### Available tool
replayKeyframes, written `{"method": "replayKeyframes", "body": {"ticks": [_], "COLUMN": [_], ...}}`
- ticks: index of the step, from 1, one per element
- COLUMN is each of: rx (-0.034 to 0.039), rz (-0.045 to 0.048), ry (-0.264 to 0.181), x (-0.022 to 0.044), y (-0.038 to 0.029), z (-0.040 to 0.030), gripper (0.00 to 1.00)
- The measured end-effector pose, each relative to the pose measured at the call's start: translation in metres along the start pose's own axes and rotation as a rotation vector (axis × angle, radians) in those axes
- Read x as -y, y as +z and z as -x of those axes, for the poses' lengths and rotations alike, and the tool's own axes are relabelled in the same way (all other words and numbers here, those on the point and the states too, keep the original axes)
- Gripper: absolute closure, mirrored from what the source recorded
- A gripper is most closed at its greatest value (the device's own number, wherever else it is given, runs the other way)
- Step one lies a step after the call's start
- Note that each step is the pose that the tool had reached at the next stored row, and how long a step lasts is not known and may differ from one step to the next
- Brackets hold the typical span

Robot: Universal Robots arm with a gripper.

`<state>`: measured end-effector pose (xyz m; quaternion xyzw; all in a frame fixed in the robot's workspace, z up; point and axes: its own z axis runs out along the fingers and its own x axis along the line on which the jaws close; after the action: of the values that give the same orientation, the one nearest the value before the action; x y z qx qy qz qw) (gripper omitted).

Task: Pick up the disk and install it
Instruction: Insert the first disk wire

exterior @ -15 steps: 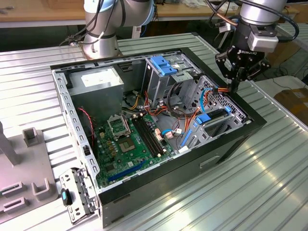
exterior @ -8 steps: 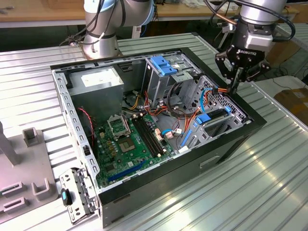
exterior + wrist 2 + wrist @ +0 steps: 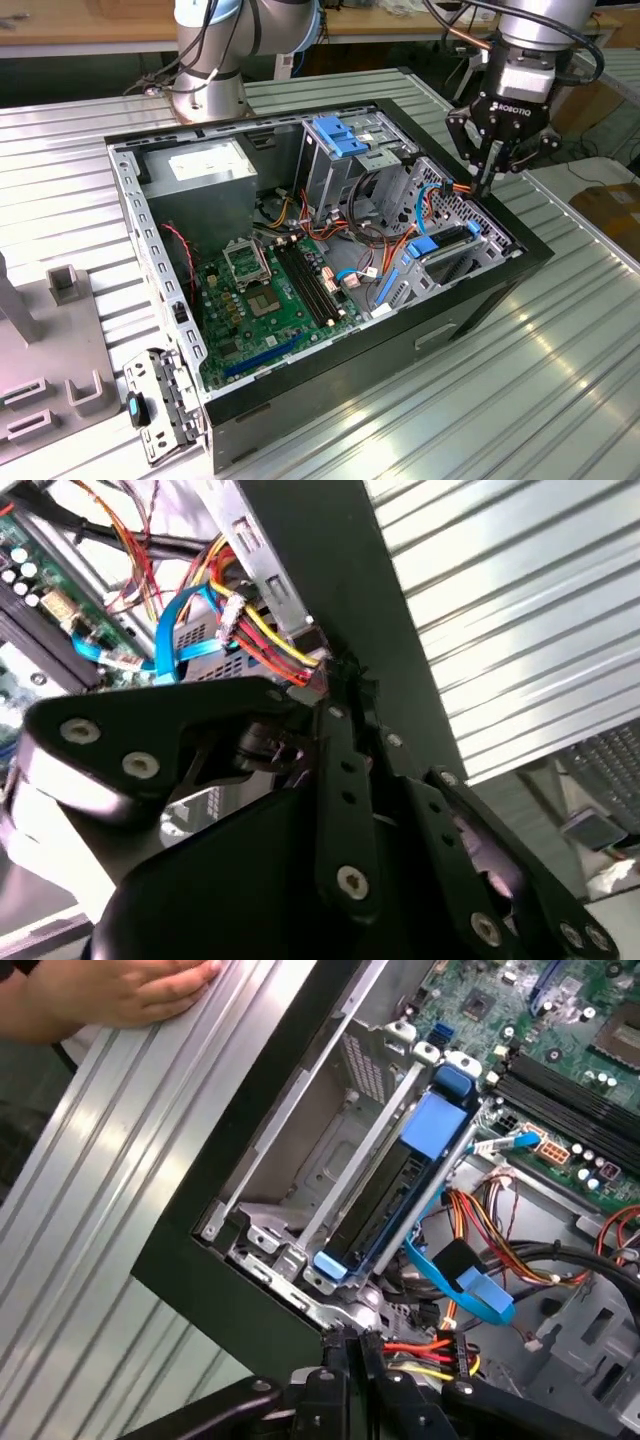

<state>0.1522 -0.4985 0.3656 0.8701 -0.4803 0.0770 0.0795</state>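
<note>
**Table** (image 3: 560, 380): ribbed metal, carries everything listed. A person's hand (image 3: 120, 990) rests flat on it in the first wrist view, just outside the case wall.

**Computer case** (image 3: 450, 320): black tower lying on its side with the panel off, near the middle of the table.

**Arm** (image 3: 205, 80): base stands at the table's far edge, behind the case. The wrist reaches over the case corner on the exterior view's right.

**Motherboard** (image 3: 270, 290): green, flat on the case floor. The power supply (image 3: 205, 170) sits in the far corner beside it.

**Light-blue bracket** (image 3: 338, 135): lies on top of the upright drive cage at the case's far edge, not part of the job.

**Disk** (image 3: 432, 1125): the blue carrier lies in the bay along the case's edge on the exterior view's right (image 3: 424, 245), level with the rails, its handle toward the motherboard.

**Gripper** (image 3: 487, 183): fingers drawn together, tips just above the bay's far end. In both wrist views (image 3: 345, 1355) (image 3: 340, 680) they close right beside the cable bundle (image 3: 420, 1355), and whether they pinch a plug there is hard to tell.

**Blue flat cable** (image 3: 460, 1280): loops past the disk's end.

**Status**: pickup and insertion look done, and the disk is no longer carried. Full seating and the cable connections cannot be confirmed.
</note>
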Motion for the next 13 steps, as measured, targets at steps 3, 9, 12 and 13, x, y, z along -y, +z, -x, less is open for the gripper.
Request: {"method": "replayKeyframes", "body": {"ticks": [3, 9, 12, 13], "rx": [0.0011, 0.005, 0.0067, 0.0071], "rz": [0.0161, 0.0478, 0.053, 0.0546], "ry": [0.065, 0.197, 0.22, 0.228], "x": [0.0, 0.0, -0.004, -0.004], "y": [0.0002, 0.0009, 0.0008, 0.0009], "z": [0.0, 0.0002, 0.0027, 0.0027], "gripper": [0.84, 0.84, 0.84, 0.84]}}
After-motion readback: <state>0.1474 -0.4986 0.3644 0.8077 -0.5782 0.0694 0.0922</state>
